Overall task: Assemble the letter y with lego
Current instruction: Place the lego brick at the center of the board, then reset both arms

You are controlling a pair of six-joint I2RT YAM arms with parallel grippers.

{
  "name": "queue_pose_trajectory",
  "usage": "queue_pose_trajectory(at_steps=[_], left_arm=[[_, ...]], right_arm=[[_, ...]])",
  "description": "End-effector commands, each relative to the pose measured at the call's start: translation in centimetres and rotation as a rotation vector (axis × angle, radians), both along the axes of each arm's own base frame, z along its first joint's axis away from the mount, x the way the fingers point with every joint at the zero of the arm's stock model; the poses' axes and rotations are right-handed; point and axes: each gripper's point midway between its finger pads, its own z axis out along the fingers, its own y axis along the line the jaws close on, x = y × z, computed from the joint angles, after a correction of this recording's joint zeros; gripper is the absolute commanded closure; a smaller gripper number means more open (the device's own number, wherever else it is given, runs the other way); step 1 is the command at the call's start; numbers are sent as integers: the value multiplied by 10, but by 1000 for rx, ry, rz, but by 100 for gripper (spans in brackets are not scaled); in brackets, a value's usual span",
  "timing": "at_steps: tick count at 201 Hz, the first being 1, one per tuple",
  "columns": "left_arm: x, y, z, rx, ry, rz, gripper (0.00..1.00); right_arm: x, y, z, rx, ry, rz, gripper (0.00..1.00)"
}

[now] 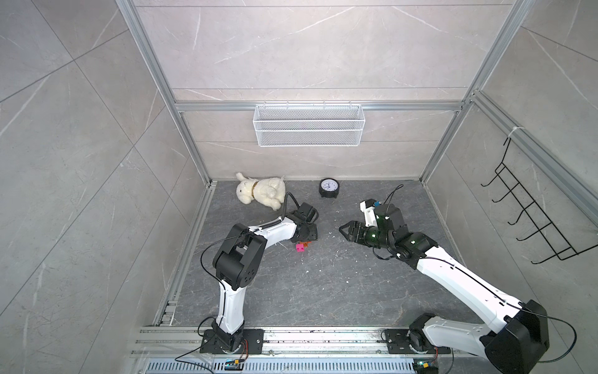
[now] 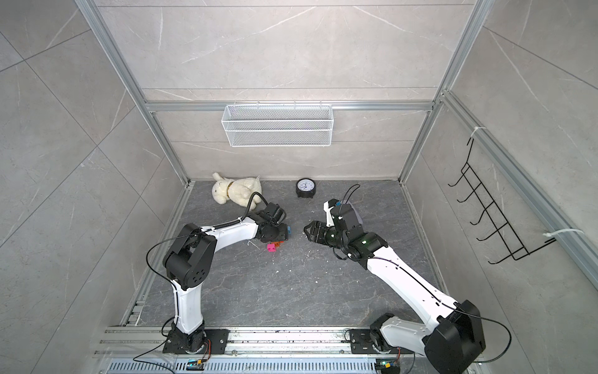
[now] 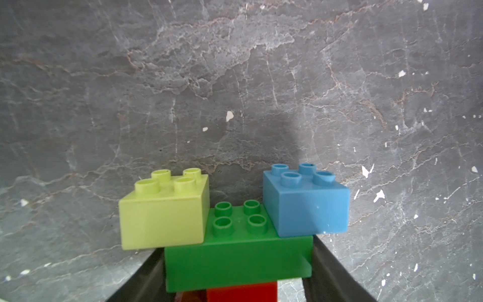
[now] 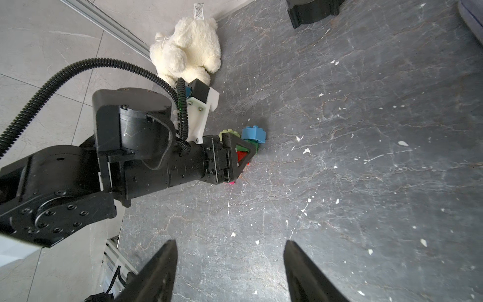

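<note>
The letter y [image 3: 236, 235] is gripped by the left pincer [image 4: 249, 150], whose jaws are seen set partway apart against the two ends of the green crossbar [image 3: 235, 264]. This hold is judged to be chosen because the long brick offers two flat faces and leaves both arm tips free. The yellow-green brick [image 3: 162, 219] and the blue brick [image 3: 308, 206] are seated on the crossbar's studs just ahead of the jaws, each overhanging one end. The red brick [image 3: 241, 292] is fixed to the crossbar's underside, between the jaws. The orange brick [image 1: 306, 242] and the pink brick [image 1: 300, 247] are shown trailing out from under the pincer, low over the counter [image 1: 323, 291]; whether the stem rests on it cannot be told. All six lego bricks appear joined, so the build is judged complete or nearly so. The right pincer [image 1: 347, 230] is held half open and empty, facing the left one across bare counter, well apart. A plush toy [image 1: 260, 192] is seen just behind the left pincer's wrist, and a clock [image 1: 329, 188] beyond both pincers; neither is judged to block a withdrawal.
</note>
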Motion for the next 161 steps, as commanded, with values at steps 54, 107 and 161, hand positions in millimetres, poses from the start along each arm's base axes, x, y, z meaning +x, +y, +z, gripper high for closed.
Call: queue_pose_trajectory(at_steps=[54, 107, 161], left_arm=[[7, -8, 24, -8, -30, -24, 9], [11, 1, 85, -41, -184, -141, 0], [13, 118, 111, 13, -370, -143, 0]], right_arm=[[-1, -13, 4, -56, -18, -32, 32], [15, -59, -4, -279, -94, -161, 1], [36, -127, -35, -622, -229, -295, 1]])
